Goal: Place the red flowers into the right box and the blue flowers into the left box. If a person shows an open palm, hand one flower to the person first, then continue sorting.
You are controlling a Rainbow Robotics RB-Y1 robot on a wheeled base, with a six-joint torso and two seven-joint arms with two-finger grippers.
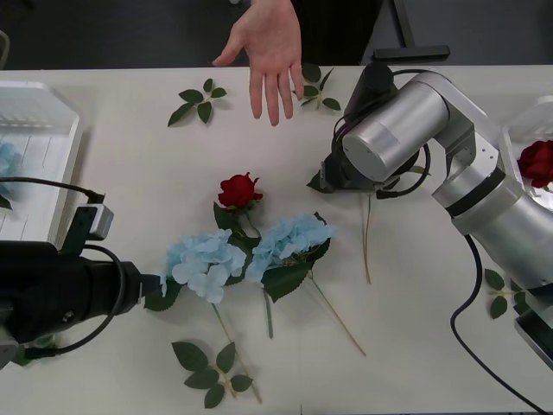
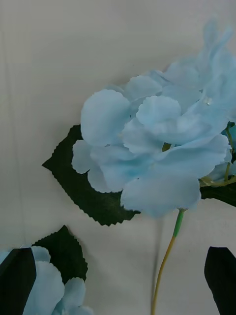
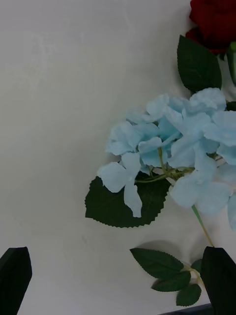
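your left gripper hangs with fingers spread wide, a blue flower just ahead between them, bare counter beside it. your right gripper is likewise released above another blue flower. a person's open hand waits at the counter's far edge.

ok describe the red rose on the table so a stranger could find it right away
Start at the person's open hand at the table's far edge and come straight toward the robot. The red rose lies mid-table, just beyond two blue flowers; it's the only small, tight red bloom there.

Bright, even overhead light, soft shadows; the close wrist views look slightly blurred.
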